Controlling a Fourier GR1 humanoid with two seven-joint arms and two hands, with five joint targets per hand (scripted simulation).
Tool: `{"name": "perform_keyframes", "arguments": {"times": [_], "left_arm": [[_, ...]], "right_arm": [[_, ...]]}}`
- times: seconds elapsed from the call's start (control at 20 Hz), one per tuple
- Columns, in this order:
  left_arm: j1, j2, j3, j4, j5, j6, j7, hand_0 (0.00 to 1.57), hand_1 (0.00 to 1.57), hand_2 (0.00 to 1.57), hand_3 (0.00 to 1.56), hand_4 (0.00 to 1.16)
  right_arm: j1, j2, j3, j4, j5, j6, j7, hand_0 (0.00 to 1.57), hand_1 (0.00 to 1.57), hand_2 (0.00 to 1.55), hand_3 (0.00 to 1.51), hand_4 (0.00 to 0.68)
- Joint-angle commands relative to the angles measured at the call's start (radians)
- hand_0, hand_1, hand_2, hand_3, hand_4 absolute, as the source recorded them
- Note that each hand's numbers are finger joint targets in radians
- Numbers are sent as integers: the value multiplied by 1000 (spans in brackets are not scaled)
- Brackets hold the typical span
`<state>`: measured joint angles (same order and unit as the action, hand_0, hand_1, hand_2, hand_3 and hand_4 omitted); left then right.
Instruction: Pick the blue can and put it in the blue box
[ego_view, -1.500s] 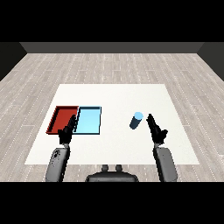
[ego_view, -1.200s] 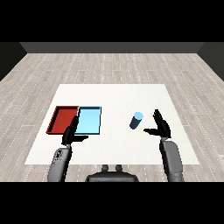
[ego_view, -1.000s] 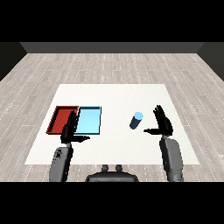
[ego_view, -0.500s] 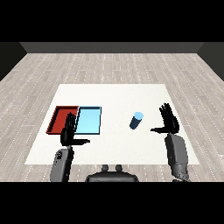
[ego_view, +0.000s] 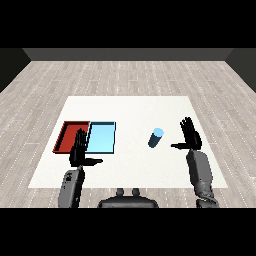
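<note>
**Open right hand beside blue can, trays wait across the surface**

The fingers (ego_view: 187, 127) of the robot's black right hand (ego_view: 189, 139) stand straight and spread, pointing toward the far edge of the white rectangular surface (ego_view: 130, 107), with the thumb stretched out sideways toward the small light blue cylindrical can (ego_view: 156, 137). The thumb tip is near the can but apart from it; nothing is held. The grey right forearm (ego_view: 201, 175) runs back from the hand to the near right corner of the surface.

The can stands upright, right of the surface's middle, between the right hand and the trays, well apart from both trays.

On the other side, the black left hand (ego_view: 79, 151) is likewise open, fingers straight and spread, thumb out toward the middle of the surface. Its fingertips overlap the inside of the red tray, toward its far edge; whether they touch cannot be told. Its grey left forearm (ego_view: 70, 187) comes in from the near left corner.

The shallow light blue rectangular tray (ego_view: 102, 137) lies left of the middle, holding nothing, touching side by side with the shallow red rectangular tray (ego_view: 69, 135), which lies nearer the left edge.
</note>
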<state>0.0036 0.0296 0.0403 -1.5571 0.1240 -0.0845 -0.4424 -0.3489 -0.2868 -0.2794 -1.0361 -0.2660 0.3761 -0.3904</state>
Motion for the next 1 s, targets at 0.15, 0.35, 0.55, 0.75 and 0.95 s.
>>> {"name": "perform_keyframes", "arguments": {"times": [0.15, 0.35, 0.55, 0.75, 0.95], "left_arm": [[55, 28, 22, -47, 53, -58, 10, 0, 0, 0, 0, 0], [-74, 8, 28, 76, 10, -5, -16, 0, 0, 0, 0, 0], [-7, 7, 31, 59, 14, -18, -56, 0, 0, 0, 0, 0], [-38, -14, 19, 40, 20, 9, -14, 0, 0, 0, 0, 0], [-81, 9, 42, 10, 55, 8, 56, 0, 0, 0, 0, 0]], "right_arm": [[51, 55, 30, -61, -39, -18, 81, 0, 0, 0, 0, 0], [-33, 66, 40, 67, 1, -58, 48, 0, 0, 0, 0, 0], [-85, 45, 29, 133, -20, -51, 78, 0, 0, 0, 0, 0], [-72, 87, 52, 79, -32, -90, 120, 0, 0, 0, 0, 0], [-86, 54, 35, 220, -21, -35, 35, 0, 0, 0, 0, 0]]}}
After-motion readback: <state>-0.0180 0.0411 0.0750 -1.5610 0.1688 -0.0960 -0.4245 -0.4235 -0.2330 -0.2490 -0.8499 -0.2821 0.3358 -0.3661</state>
